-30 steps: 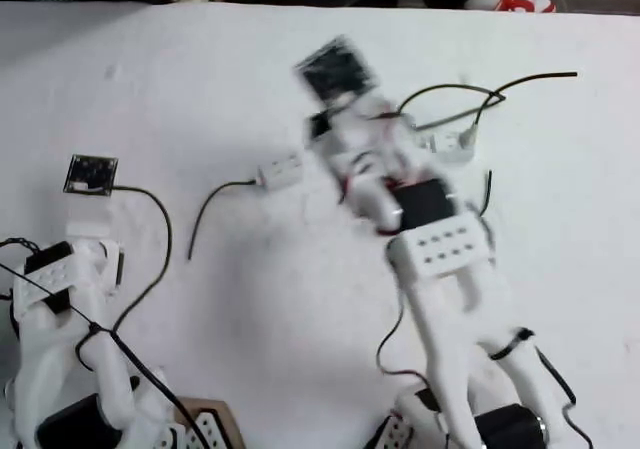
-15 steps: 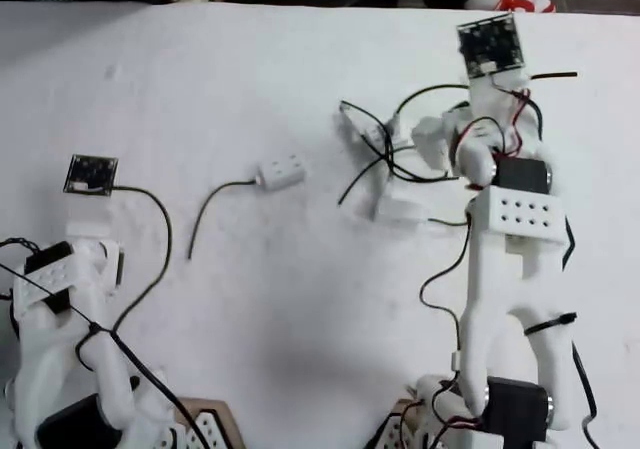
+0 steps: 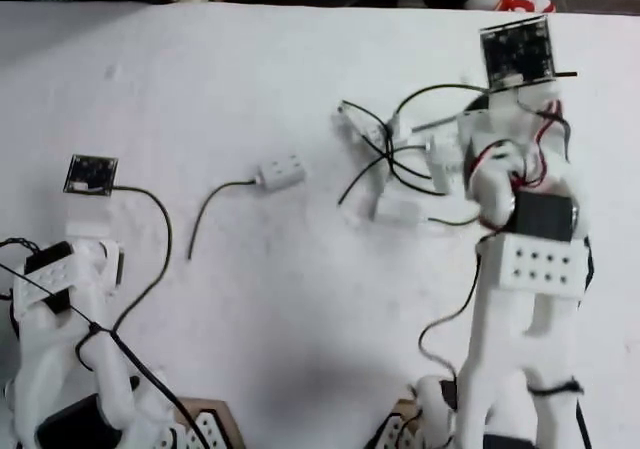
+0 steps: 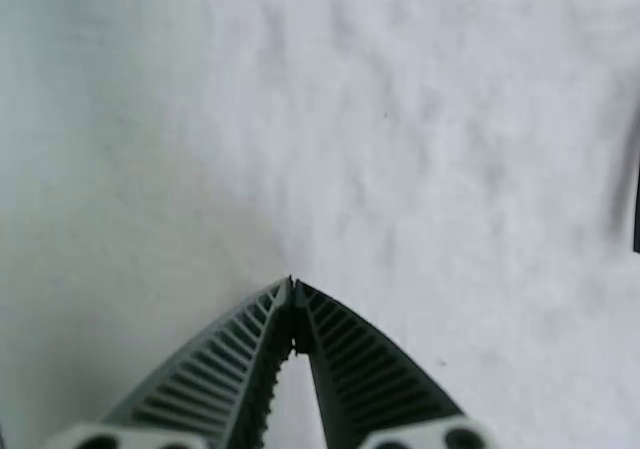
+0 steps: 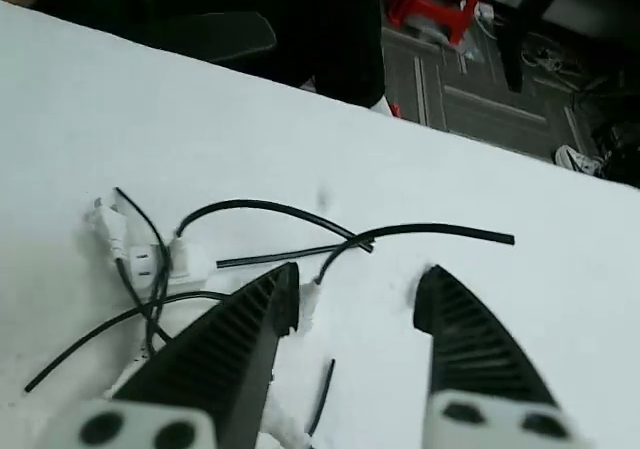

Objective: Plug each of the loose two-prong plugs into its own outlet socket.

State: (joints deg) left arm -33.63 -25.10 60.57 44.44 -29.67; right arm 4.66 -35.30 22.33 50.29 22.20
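white table (image 3: 300, 299): black cords (image 3: 392, 159) tangle plugs (image 3: 378, 129)

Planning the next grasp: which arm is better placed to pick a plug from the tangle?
Likely right: its open end effector hovers by the tangled plugs; the left end effector, shut, sits far across the table.
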